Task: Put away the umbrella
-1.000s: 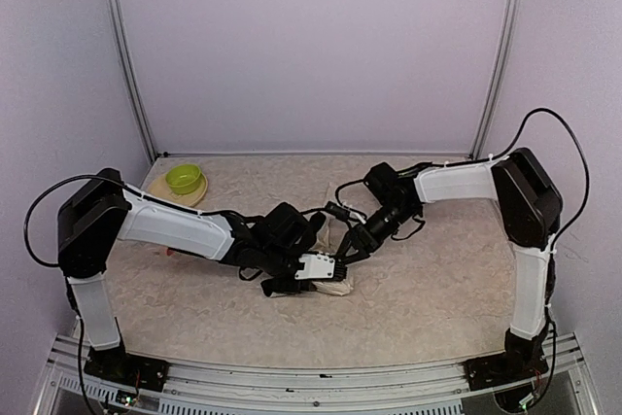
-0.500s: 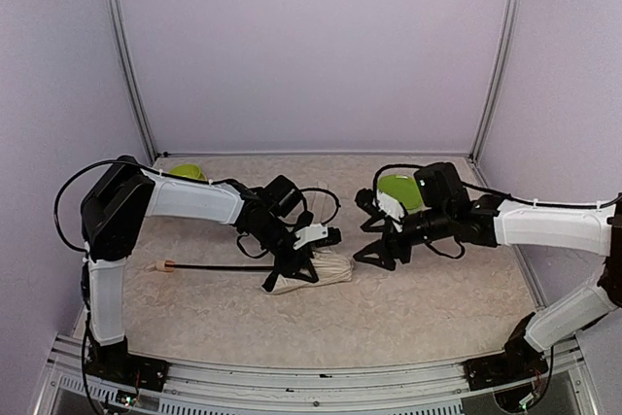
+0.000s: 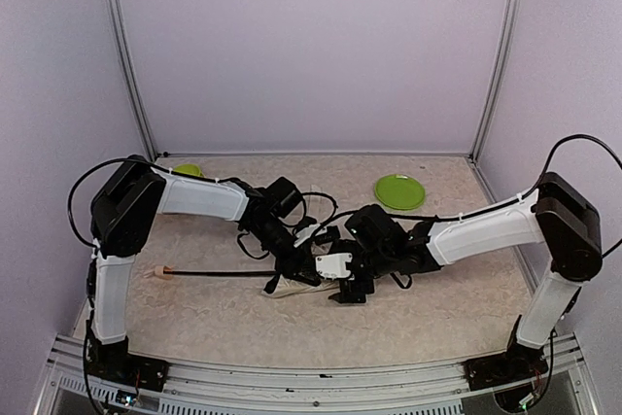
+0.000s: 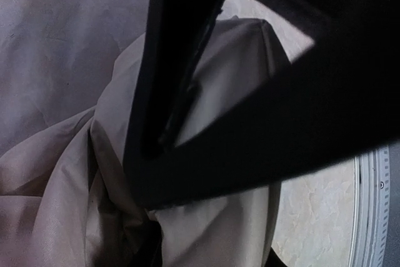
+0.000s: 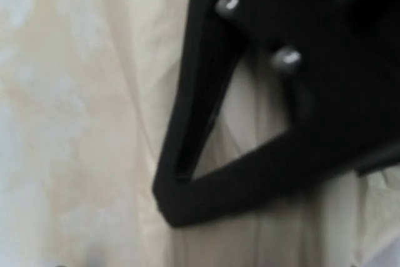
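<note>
The umbrella (image 3: 288, 285) lies mid-table, its canopy collapsed into a loose bundle, but the shaft sticks out toward 9 o'clock to the wooden knob (image 3: 161, 270), so I'd call the job roughly half done. The left gripper (image 3: 303, 261) looks pinched on a canopy fold. The right gripper (image 3: 350, 289), jaws spread, hangs over the bundle's 3 o'clock edge.

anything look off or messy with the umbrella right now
The umbrella lies flat on the table, shaft extended to the left, while its cream canopy sits in a crumpled, loose heap. Nothing looks spilled or broken.
</note>
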You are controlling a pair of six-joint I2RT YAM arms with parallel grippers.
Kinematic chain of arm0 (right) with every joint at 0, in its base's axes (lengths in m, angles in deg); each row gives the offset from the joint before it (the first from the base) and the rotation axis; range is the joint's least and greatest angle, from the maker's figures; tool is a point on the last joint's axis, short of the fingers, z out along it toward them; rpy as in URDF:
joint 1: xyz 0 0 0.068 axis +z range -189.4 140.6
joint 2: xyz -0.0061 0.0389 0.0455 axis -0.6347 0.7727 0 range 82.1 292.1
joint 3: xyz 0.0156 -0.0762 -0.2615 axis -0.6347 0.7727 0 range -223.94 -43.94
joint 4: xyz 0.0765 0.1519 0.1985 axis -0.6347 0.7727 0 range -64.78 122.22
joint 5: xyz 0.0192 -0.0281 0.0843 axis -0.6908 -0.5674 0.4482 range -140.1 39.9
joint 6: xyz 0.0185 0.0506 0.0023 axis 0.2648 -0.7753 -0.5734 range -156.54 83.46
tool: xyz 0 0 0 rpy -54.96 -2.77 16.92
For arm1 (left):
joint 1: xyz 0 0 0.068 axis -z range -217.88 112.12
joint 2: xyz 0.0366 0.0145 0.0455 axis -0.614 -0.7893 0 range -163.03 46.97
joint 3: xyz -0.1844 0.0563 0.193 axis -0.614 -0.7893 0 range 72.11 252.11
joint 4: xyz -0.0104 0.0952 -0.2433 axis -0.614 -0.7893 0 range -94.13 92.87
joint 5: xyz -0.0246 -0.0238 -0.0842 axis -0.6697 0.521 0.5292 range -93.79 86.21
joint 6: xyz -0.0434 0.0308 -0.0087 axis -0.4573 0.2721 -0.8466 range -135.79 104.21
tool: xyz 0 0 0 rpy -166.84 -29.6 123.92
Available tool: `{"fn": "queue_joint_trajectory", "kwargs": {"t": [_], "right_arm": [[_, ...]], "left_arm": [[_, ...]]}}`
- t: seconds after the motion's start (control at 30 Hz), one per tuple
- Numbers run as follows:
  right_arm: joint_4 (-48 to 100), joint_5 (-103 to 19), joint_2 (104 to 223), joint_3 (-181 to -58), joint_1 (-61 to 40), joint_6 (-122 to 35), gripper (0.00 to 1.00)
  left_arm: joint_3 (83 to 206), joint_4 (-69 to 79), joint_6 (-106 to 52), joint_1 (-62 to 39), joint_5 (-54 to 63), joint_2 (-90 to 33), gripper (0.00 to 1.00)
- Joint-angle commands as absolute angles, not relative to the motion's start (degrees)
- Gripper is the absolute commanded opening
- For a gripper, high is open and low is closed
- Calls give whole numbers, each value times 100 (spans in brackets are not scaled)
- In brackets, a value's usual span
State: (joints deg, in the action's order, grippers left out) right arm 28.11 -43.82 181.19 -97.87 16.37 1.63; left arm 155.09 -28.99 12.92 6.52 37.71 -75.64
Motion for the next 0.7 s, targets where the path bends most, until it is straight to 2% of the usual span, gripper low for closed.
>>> {"fn": "queue_joint_trajectory", "kwargs": {"t": [0.0,0.07,0.13,0.2,0.27,0.33,0.43,0.53,0.67], "right_arm": [[2704,-4965,18499,-10056,1677,624,88],[2902,-4935,18757,-10200,1684,632,81],[3153,-4839,18952,-10398,1679,421,56],[3232,-4685,18973,-10405,1677,196,32],[3268,-4384,18862,-10324,1681,-44,22],[3342,-4172,18749,-10219,1679,-267,16],[3515,-3974,18663,-10061,1673,-566,7],[3841,-3702,18700,-10068,1636,-825,5],[4727,-3265,19108,-10504,1406,-1239,3]], "left_arm": [[15284,-3597,1247,703,3690,-8014,25],[15317,-3606,1249,699,3707,-8029,25],[15364,-3575,1195,682,3713,-8013,27],[15341,-3350,977,637,3644,-7903,35],[15252,-2819,625,536,3514,-7707,48],[15056,-2121,176,370,3415,-7406,61],[14506,-840,-501,60,3438,-6746,71],[13828,227,-913,-216,3472,-5869,76],[13168,1094,-946,-293,2923,-4837,77]]}}
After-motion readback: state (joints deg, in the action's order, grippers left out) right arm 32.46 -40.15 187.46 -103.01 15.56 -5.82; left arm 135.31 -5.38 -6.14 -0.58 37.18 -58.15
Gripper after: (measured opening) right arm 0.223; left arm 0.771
